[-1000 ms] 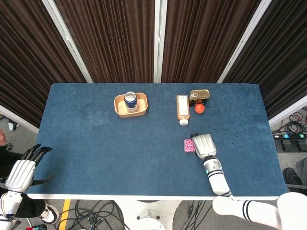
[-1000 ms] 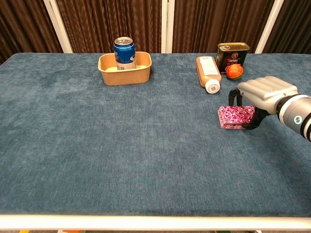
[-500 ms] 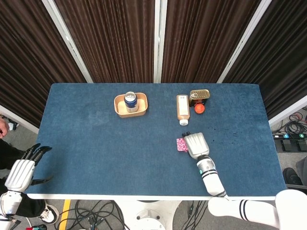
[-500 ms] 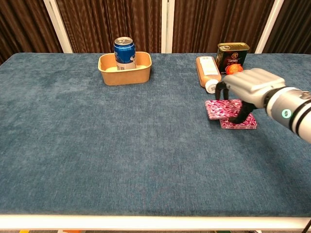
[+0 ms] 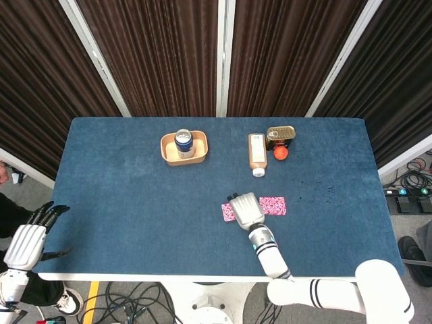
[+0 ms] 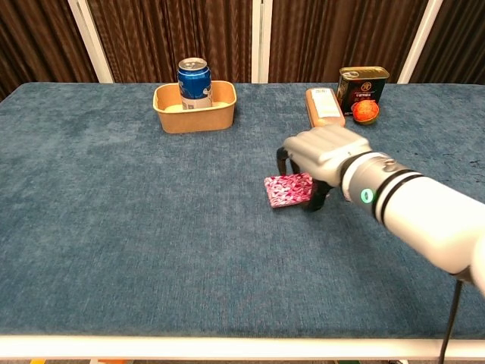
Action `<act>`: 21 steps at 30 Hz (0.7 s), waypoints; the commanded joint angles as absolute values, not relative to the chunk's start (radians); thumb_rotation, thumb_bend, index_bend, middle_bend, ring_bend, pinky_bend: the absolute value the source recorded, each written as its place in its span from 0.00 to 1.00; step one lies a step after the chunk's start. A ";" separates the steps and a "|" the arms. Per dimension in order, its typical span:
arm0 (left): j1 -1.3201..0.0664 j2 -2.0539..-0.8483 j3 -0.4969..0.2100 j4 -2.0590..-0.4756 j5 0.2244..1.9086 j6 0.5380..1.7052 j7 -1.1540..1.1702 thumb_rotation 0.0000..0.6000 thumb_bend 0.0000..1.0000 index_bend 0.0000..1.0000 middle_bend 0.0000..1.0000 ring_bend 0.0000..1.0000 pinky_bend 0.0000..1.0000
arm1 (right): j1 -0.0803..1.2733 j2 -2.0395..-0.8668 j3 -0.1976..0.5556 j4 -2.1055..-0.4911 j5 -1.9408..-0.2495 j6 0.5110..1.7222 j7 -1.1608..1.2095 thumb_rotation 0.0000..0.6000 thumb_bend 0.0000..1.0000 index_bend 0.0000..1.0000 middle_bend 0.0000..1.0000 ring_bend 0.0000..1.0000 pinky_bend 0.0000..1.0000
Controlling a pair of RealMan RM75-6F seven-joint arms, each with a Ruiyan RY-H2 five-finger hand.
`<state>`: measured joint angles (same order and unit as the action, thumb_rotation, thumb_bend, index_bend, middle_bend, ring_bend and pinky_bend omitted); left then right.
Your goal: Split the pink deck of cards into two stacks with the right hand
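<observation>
The pink deck lies in two parts on the blue table (image 5: pixel 135 202). One pink stack (image 5: pixel 273 205) rests flat right of my right hand; the chest view hides it behind the arm. My right hand (image 5: pixel 246 210) (image 6: pixel 318 155) grips the other pink stack (image 5: pixel 229 212) (image 6: pixel 288 189) from above, fingers curled over its edges, low over the cloth near the table's middle. Whether this stack touches the cloth is unclear. My left hand (image 5: pixel 27 243) hangs off the table's near left corner, fingers spread, holding nothing.
A tan bowl (image 5: pixel 183 148) (image 6: pixel 195 107) holding a blue can (image 6: pixel 194 80) stands at the back. A brown bottle (image 5: pixel 257 153) (image 6: pixel 323 105) lies beside a tin (image 5: pixel 280 134) (image 6: pixel 363 85) and a small red-orange ball (image 6: pixel 365 111).
My right hand has carried the upper pink stack leftward, away from the lower stack, which stays where it lay. The left hand has barely moved.
</observation>
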<state>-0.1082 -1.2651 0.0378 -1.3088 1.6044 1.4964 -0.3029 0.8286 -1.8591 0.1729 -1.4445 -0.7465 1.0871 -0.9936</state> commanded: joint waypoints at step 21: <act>-0.105 -1.268 0.037 -1.297 1.601 1.495 -0.314 1.00 0.00 0.17 0.16 0.07 0.16 | 0.854 -1.786 0.166 -1.530 -0.688 1.108 -1.008 1.00 0.13 0.14 0.19 0.70 0.82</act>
